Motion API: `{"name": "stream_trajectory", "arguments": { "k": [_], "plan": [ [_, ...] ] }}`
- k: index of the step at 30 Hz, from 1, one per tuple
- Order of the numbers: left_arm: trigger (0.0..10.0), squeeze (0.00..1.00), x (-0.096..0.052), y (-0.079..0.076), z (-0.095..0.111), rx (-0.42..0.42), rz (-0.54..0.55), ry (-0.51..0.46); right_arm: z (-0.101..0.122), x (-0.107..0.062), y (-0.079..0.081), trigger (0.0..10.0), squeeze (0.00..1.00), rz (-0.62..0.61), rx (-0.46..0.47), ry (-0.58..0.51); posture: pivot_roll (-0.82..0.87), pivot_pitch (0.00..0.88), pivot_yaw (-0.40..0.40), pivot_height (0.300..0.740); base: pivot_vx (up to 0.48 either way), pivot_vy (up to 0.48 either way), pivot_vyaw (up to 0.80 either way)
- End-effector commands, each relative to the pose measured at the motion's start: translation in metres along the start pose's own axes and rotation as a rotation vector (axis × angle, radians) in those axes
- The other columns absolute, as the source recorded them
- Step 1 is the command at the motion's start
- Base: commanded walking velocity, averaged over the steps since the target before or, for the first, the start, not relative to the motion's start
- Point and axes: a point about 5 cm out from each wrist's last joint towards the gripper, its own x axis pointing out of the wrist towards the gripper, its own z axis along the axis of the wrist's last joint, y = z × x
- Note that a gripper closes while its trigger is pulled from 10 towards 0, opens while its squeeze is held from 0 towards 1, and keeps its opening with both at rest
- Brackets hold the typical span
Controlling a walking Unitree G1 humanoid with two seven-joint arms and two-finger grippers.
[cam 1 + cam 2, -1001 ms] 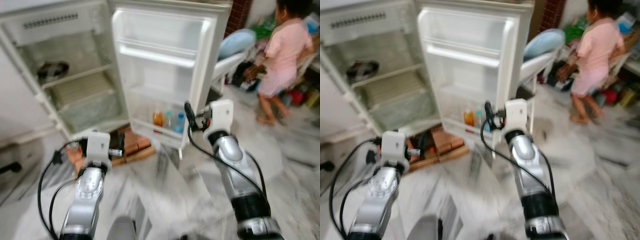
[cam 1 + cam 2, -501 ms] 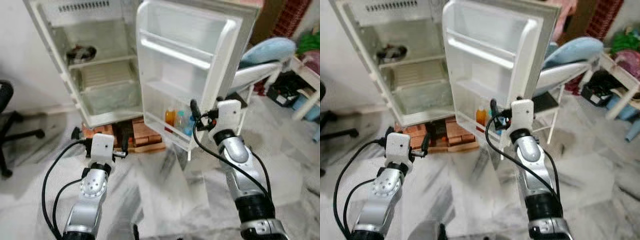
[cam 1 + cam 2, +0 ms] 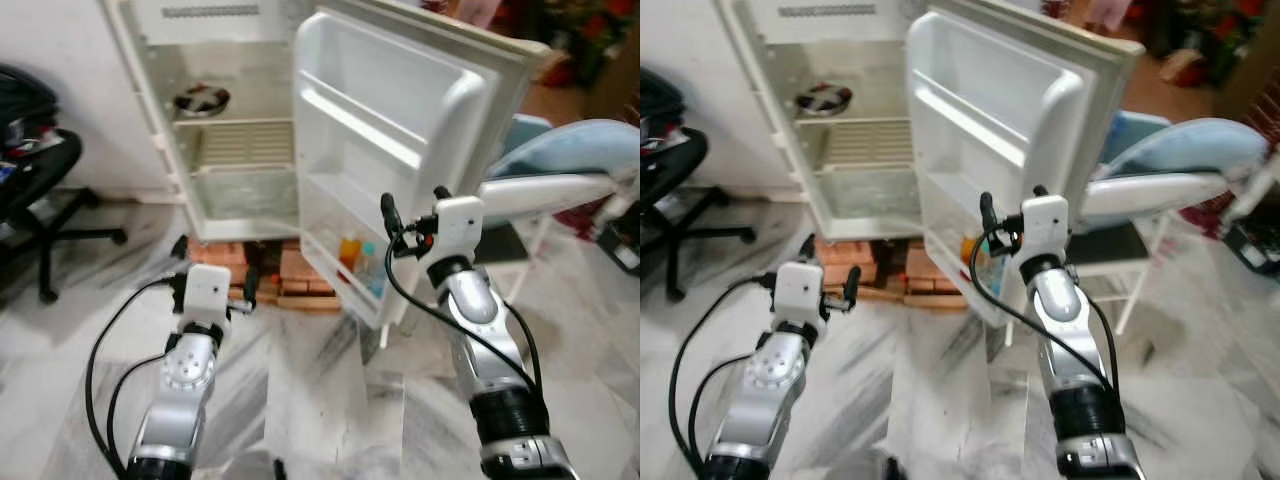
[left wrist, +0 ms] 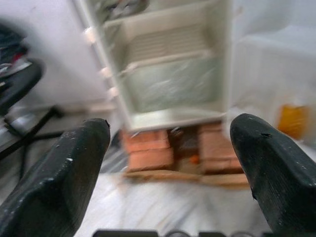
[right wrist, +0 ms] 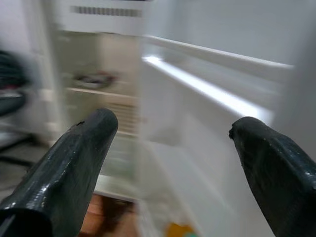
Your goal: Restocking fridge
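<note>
So: marble floor (image 3: 330,400), white wall behind, black office chair (image 3: 40,190) off to the left, a blue-padded chair (image 3: 1180,165) to the right.

Fridge (image 3: 225,120) stands open on a stack of bricks (image 3: 270,275), straight ahead of both sets of jaws. Door (image 3: 400,150) is swung wide, inner side facing the robot.

Contents: a dark bowl-like item (image 3: 200,98) on the top shelf, too small to identify. Wire shelf below it bare, clear crisper drawer (image 4: 170,84) at the bottom. Lowest door bin holds an orange bottle (image 3: 348,250) and a bluish one (image 3: 368,262) just beside it, slightly beyond and below the right jaws.

Left gripper (image 4: 168,163): jaws spread wide, nothing between them, held low in front of the bricks. Right gripper (image 5: 173,163): jaws released too, empty, raised near the door's inner face, not touching.

Left wrist view looks into the fridge body and bricks, orange bottle blurred at the edge. Right wrist view looks along the door shelf rail (image 5: 207,94), blurred.
</note>
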Motion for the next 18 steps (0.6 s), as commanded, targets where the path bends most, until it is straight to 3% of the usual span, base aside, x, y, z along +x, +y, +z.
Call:
{"name": "stream_trajectory", "arguments": {
  "k": [1,7,18],
  "plan": [
    [10.0,0.00,0.001,-0.003,0.013,-0.026,0.001,-0.066,-0.009,-0.011,-0.015,10.0,0.00,-0.039,-0.021,0.031,0.09,0.047,-0.003,0.740,0.409,-0.247,0.00],
    [10.0,0.00,-0.003,-0.005,0.018,-0.059,0.012,-0.113,-0.019,-0.021,-0.020,10.0,0.00,-0.093,-0.034,0.063,0.09,0.045,-0.004,0.740,0.390,-0.209,0.00],
    [10.0,0.00,-0.005,-0.006,0.021,-0.064,-0.001,-0.128,-0.038,-0.033,-0.022,10.0,0.00,-0.032,0.009,0.164,0.08,0.045,-0.006,0.740,0.000,0.000,0.00]
  ]
}}
